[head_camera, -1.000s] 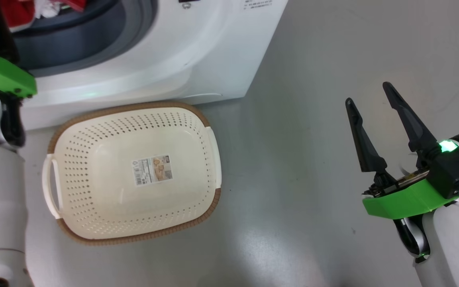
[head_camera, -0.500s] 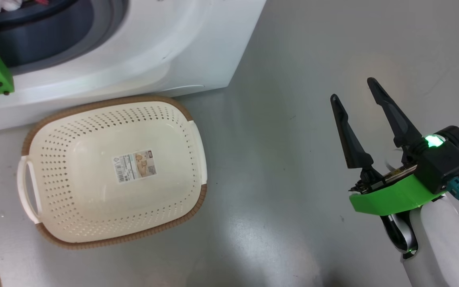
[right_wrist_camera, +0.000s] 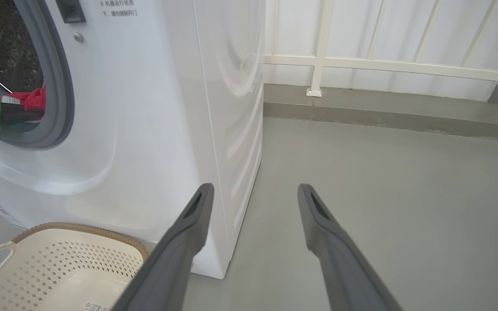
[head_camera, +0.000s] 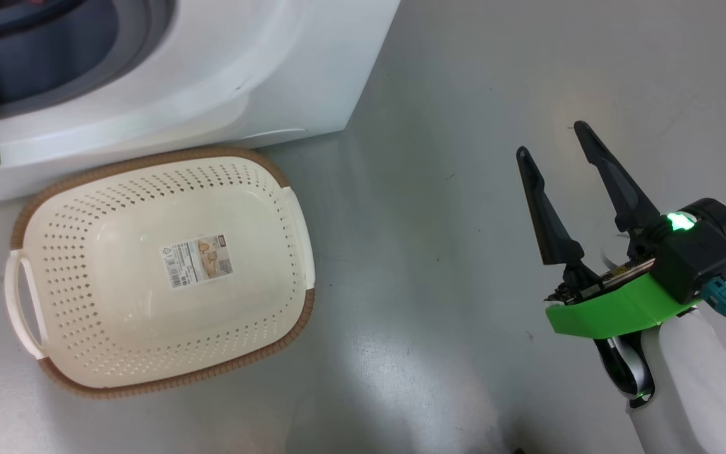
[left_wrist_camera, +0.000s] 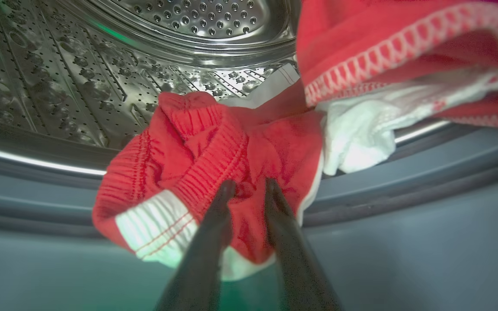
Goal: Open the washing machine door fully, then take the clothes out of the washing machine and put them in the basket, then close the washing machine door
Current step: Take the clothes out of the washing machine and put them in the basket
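Fingers of the left gripper [left_wrist_camera: 249, 186] nip a red fold of the clothes [left_wrist_camera: 197, 142] at the mouth of the washing machine [head_camera: 243, 63], eleven o'clock in the head view. Just below, the basket [head_camera: 73, 252] sits at nine o'clock, and the right gripper [head_camera: 550, 139] is spread wide at three.

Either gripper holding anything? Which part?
Left gripper pinches the red clothes at a fold beside the ribbed band; right gripper open, empty.
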Controlling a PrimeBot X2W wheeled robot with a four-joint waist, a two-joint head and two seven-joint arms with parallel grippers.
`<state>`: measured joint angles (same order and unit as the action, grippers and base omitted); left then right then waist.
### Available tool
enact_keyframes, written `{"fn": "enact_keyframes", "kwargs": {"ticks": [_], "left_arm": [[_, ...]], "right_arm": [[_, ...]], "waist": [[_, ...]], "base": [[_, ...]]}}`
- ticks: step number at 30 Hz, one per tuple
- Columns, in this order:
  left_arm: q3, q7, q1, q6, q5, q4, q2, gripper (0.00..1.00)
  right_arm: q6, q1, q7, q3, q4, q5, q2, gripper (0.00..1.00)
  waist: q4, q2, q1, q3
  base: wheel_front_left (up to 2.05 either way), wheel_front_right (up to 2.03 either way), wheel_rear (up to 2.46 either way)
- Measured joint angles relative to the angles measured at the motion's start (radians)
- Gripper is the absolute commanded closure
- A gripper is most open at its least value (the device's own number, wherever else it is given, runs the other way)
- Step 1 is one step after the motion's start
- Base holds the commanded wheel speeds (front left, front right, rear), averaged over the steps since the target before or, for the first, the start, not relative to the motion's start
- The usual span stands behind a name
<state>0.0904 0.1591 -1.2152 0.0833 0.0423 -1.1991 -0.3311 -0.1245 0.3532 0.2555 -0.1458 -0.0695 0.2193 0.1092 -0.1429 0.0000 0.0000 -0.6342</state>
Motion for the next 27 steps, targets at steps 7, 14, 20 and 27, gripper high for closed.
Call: {"fn": "enact_keyframes", "kwargs": {"ticks": [7,14,20,27], "left_arm": [[-0.001,0.002,-0.019,-0.001,0.005,-0.008,0.000,1.00],[-0.048,0.065,-0.014,-0.005,0.072,0.012,0.004,1.00],[-0.082,0.090,0.063,-0.014,0.118,0.083,0.010,1.00],[-0.120,0.093,0.201,-0.009,0.145,0.311,0.016,1.00]], "right_arm": [[0.000,0.005,0.000,0.001,0.000,0.004,-0.001,0.00],[0.000,0.005,0.000,0.006,0.000,0.004,-0.001,0.00],[0.000,0.003,0.000,0.019,-0.006,0.004,-0.002,0.00],[0.000,-0.003,0.000,0.033,-0.009,0.004,-0.001,0.00]], "waist": [[0.001,0.0001,0.0000,-0.010],[0.008,-0.0001,0.0000,0.003],[0.021,0.0000,0.0000,0.029],[0.040,0.0000,0.0000,0.069]], "base": [[0.00,0.00,0.00],[0.00,0.00,0.00],[0.00,0.00,0.00],[0.00,0.00,0.00]]}}
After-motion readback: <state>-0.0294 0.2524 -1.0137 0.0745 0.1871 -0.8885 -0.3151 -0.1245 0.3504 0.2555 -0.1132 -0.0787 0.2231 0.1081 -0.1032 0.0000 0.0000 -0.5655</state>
